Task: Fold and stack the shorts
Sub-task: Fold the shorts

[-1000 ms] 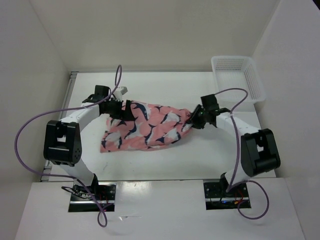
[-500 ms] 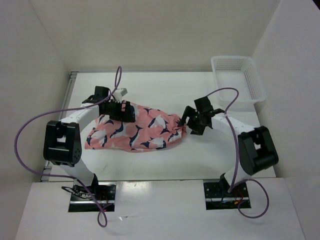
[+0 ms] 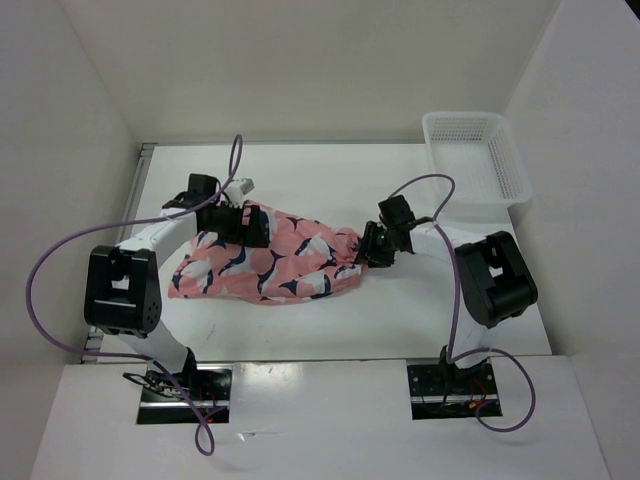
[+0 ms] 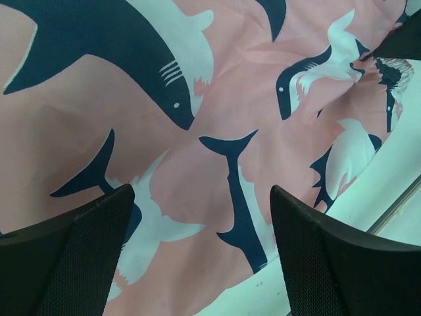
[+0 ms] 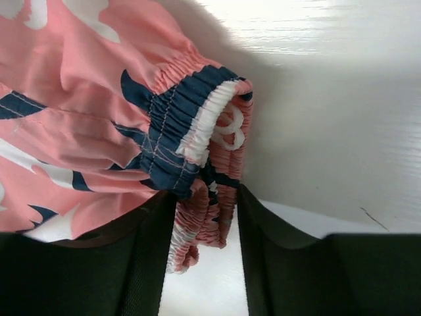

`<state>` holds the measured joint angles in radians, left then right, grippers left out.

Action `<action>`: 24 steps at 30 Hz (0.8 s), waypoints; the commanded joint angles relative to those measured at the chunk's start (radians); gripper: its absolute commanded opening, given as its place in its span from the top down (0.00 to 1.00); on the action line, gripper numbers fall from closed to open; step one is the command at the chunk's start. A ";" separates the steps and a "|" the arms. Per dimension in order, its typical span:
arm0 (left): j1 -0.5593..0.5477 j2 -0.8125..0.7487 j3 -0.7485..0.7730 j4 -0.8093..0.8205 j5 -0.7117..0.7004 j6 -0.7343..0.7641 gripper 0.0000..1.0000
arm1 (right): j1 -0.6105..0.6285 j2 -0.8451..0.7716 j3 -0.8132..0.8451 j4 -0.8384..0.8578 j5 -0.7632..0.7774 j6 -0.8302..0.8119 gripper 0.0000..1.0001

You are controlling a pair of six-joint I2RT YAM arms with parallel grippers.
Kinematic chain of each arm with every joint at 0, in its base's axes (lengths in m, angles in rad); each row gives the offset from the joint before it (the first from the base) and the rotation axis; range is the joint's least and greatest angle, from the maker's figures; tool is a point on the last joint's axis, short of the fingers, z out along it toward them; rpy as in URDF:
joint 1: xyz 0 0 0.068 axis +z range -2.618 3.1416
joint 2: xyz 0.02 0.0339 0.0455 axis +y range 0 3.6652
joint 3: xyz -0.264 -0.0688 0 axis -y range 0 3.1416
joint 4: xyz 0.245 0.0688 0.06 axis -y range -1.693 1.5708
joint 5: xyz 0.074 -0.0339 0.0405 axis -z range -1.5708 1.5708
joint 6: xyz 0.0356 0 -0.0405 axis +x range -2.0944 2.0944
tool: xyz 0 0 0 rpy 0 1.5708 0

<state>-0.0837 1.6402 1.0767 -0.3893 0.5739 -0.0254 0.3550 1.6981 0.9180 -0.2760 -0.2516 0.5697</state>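
The shorts (image 3: 270,265) lie left to right on the table (image 3: 400,320). The right gripper (image 3: 362,252) pinches their waistband (image 5: 197,131) (elastic bunched), and the left gripper (image 3: 250,225) gapes empty over the other half.

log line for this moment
left gripper: open over shorts | right gripper: astride waistband, grip unclear | shorts: spread on table

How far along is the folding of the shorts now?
Done: nothing folded; the shorts lie loosely spread on the table. In hand: the right claw pinches the waistband, the left claw hovers open above them. Left: folding, then stacking.
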 commanded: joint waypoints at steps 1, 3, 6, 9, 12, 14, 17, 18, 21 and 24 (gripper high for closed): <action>0.015 -0.033 -0.004 0.000 0.021 0.025 0.09 | 0.029 0.023 0.018 0.063 -0.011 -0.004 0.61; 0.015 -0.033 -0.004 0.000 0.033 0.025 0.09 | 0.029 0.023 0.030 0.063 0.027 0.019 0.83; 0.015 -0.023 -0.004 0.000 0.043 0.025 0.09 | 0.029 -0.037 0.068 0.014 0.127 0.029 1.00; 0.015 -0.023 -0.004 0.000 0.052 0.025 0.09 | 0.029 -0.116 0.113 -0.049 0.212 0.029 1.00; 0.015 -0.023 0.015 -0.011 0.064 0.025 0.09 | -0.014 -0.196 0.154 -0.118 0.238 0.019 1.00; 0.015 -0.023 0.026 -0.020 0.080 0.025 0.09 | -0.034 -0.247 0.173 -0.147 0.238 0.007 1.00; 0.015 -0.023 0.035 -0.020 0.104 0.025 0.09 | -0.071 -0.279 0.220 -0.212 0.238 -0.036 1.00; 0.015 -0.023 0.035 -0.020 0.104 0.025 0.09 | -0.071 -0.291 0.220 -0.241 0.238 -0.047 1.00; 0.015 -0.023 0.035 -0.010 0.093 0.025 0.09 | -0.102 -0.304 0.258 -0.293 0.229 -0.076 1.00; 0.004 -0.002 0.035 0.000 0.116 0.025 0.09 | -0.151 -0.325 0.286 -0.325 0.238 -0.120 1.00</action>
<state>-0.0738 1.6402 1.0794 -0.4038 0.6388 -0.0254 0.2348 1.4075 1.1469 -0.5186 -0.0376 0.5098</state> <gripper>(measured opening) 0.905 0.027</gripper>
